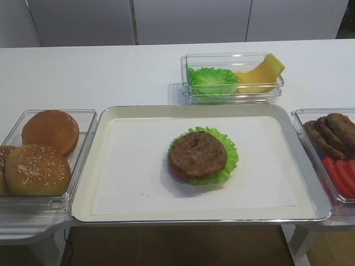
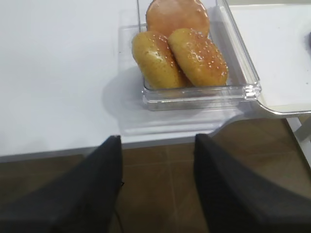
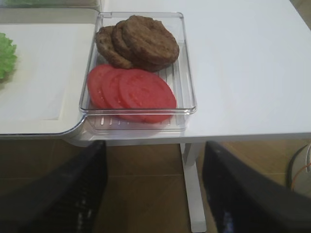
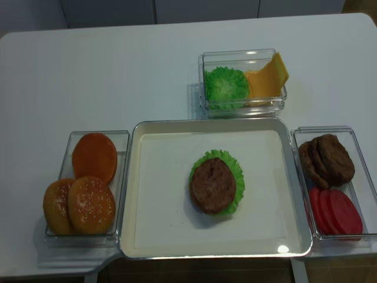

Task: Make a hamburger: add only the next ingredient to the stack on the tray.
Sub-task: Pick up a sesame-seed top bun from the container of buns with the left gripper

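The stack [image 1: 197, 155] [image 4: 213, 184], a brown patty over frilly green lettuce, lies mid-tray on the silver tray [image 1: 95, 166] [image 4: 132, 188]. Two sesame bun tops [image 2: 198, 56] [image 2: 155, 60] lean together at the near end of the clear left bin [image 2: 194, 99]. In the high view the fuller one [image 1: 37, 169] [image 4: 91, 204] sits near the front. My left gripper [image 2: 156, 141] is open and empty, off the table's front edge, short of that bin. My right gripper [image 3: 154, 145] is open and empty too, just past the table edge before the right bin. Neither gripper shows in the high views.
A smooth seedless bun [image 1: 50, 131] [image 2: 177, 17] lies behind the sesame tops. The right bin [image 3: 187, 73] holds dark patties [image 3: 146, 41] and tomato slices [image 3: 141, 92]. A bin at the back [image 1: 233, 97] holds lettuce and cheese. The floor shows under both grippers.
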Controlling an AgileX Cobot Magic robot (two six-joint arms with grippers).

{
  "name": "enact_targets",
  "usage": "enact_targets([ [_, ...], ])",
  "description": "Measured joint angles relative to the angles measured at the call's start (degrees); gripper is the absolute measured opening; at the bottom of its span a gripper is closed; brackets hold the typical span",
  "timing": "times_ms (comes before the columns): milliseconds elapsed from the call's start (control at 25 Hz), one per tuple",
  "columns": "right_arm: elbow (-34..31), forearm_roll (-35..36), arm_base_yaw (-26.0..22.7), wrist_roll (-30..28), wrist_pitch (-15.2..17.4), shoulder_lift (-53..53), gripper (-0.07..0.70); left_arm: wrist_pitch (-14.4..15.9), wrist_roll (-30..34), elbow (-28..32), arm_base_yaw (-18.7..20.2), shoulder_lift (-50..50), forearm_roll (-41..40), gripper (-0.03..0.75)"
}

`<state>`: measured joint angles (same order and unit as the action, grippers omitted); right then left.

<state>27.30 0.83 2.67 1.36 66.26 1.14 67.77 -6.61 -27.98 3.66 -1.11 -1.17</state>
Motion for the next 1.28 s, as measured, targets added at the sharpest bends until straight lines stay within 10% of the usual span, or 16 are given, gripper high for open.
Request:
enact_targets([
  [320,0.0,0.0,0.0,0.1,0.0,0.0,0.467,-1.11,0.0,-5.04,0.0,4.64,-0.2,0.379],
  [880,0.0,0.08,0.0,0.1,0.0,0.0,0.467,-12.17,-6.15,-13.44,0.0,44.18,0.34,0.461],
  [1280,0.0,0.08,0.0,0.1,0.0,0.0,0.467,-13.91,-6.24,-17.82,-3.75,63.77,4.06,0.461],
])
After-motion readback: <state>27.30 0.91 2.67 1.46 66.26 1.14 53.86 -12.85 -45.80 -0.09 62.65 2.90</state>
